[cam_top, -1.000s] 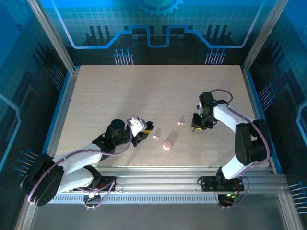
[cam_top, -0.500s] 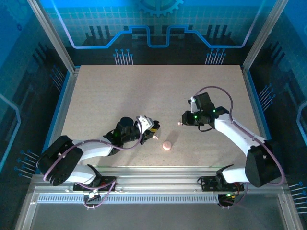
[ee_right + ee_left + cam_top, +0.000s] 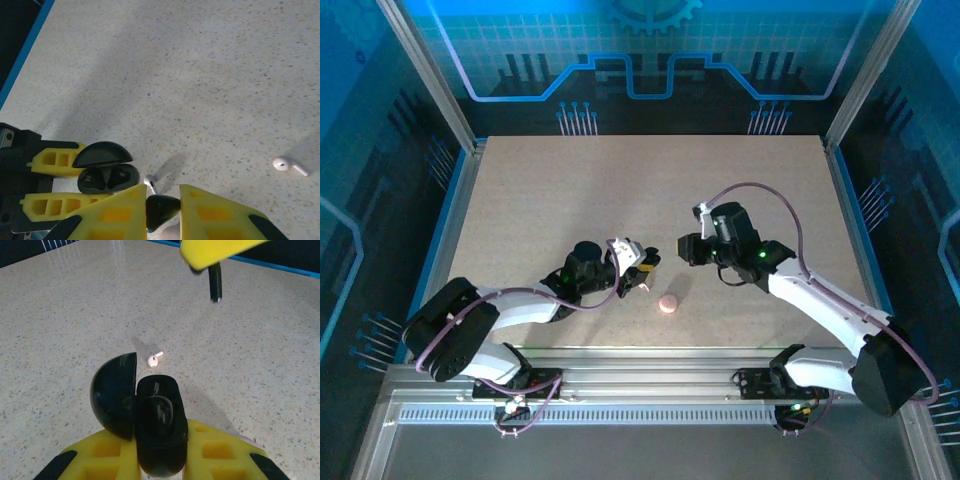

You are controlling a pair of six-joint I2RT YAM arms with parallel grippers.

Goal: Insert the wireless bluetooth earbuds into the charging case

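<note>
Your right gripper [image 3: 162,192] is clenched on a black earbud [image 3: 215,282], pinching only its head. Your left gripper [image 3: 155,442] grasps the charging case [image 3: 161,430] low over the counter [image 3: 75,315]. The case is open, with its lid [image 3: 116,395] swung to one side. The earbud hangs in the air, apart from the case and off to its far side.

The pinch is the main risk. So little of the bud sits between the pads that a nudge against the case rim could twist it or pop it loose. If you press down off-centre, the case may tip or slide in the left gripper. I cannot tell whether either well is already filled, so you might aim at the wrong one. A pale earbud [image 3: 154,360] lies on the counter just beyond the case, and a low approach could knock it away.

The black earbud's long axis runs near upright in the left wrist view, with its stem pointing down below the pads. The wells face up, so the stem should go in first.
</note>
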